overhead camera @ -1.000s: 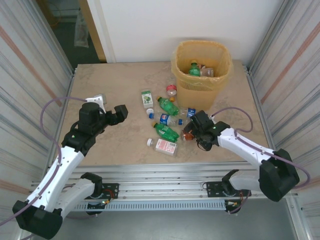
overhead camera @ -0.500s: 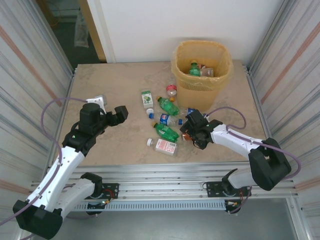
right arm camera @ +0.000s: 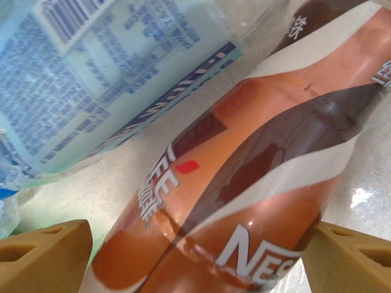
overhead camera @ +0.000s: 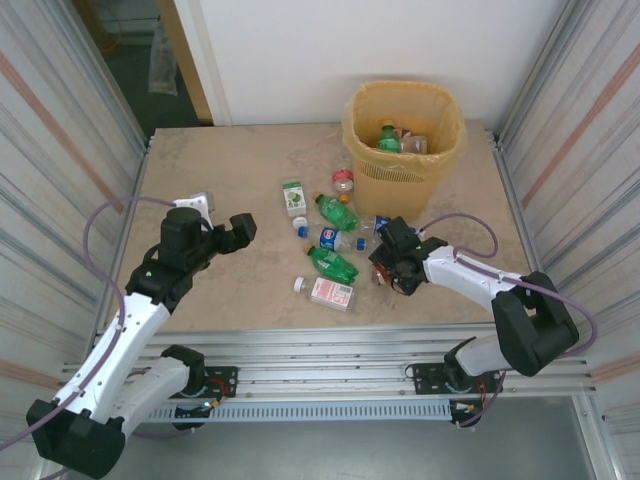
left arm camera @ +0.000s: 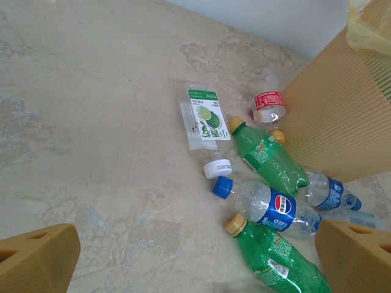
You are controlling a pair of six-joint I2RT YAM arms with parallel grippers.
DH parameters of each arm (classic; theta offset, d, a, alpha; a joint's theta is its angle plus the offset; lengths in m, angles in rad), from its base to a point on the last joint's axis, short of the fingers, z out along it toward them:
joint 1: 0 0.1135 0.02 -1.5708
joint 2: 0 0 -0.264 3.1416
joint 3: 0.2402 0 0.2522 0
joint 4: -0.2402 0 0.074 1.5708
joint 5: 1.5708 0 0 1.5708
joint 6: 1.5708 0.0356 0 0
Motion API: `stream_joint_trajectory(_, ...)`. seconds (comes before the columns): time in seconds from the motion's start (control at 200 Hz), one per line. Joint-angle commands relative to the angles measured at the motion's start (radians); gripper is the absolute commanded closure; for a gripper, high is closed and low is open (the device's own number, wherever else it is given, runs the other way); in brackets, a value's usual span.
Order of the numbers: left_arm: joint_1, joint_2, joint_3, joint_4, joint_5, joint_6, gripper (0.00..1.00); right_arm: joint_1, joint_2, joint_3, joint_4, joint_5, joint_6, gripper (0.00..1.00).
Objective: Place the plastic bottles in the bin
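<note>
Marbled beige tabletop (overhead camera: 230, 165) holds the plastic bottles (overhead camera: 333, 263) to the right of the widely spread left gripper (overhead camera: 222, 215), while the right gripper (right arm camera: 195, 259), jaws apart, straddles a brown-labelled bottle (right arm camera: 256, 171), the bin (overhead camera: 400, 178) standing beyond it.

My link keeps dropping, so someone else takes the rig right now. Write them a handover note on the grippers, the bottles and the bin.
Left gripper: open, empty, hovering left of the bottle cluster.
Right gripper: down at the table, fingers either side of the brown-labelled bottle; I cannot tell whether it is clamped.
Bin: upright at the far side of the table.
Done: a green bottle and at least one more lie in the bin.
Left: the brown-labelled bottle, plus about seven loose bottles on the table in front of the bin, the pink-labelled bottle nearest the arms.
</note>
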Motion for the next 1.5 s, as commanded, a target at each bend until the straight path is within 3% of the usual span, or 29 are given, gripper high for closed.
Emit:
stream_joint_trajectory(0.0,0.003,-0.021,-0.008,0.018,-0.011,-0.01,0.01,-0.01,0.019,-0.023,-0.028,0.034,-0.022,0.15)
stream_joint_trajectory(0.296,0.005,-0.026,-0.009,0.011,-0.017,-0.011,0.01,-0.037,0.036,-0.077,-0.004,0.019,-0.025,0.24)
stream_joint_trajectory(0.526,0.007,-0.031,-0.007,0.003,-0.019,-0.011,0.01,-0.046,0.019,-0.082,-0.018,0.023,-0.056,0.39)
stream_joint_trajectory(0.892,0.012,-0.042,-0.01,-0.002,-0.019,-0.013,0.01,-0.086,-0.202,-0.026,-0.25,0.168,-0.148,0.48)
stream_joint_trajectory(1.057,0.014,-0.042,-0.007,-0.002,-0.017,-0.013,0.01,-0.151,-0.387,0.058,-0.391,0.27,-0.237,0.48)
stream_joint_trajectory(1.217,0.016,-0.03,-0.004,0.008,-0.01,-0.016,0.01,-0.246,-0.538,0.183,-0.39,0.265,-0.409,0.47)
stream_joint_trajectory(1.498,0.018,-0.015,0.001,0.022,0.008,-0.029,0.01,-0.309,-0.409,0.601,-0.338,0.194,-0.724,0.46)
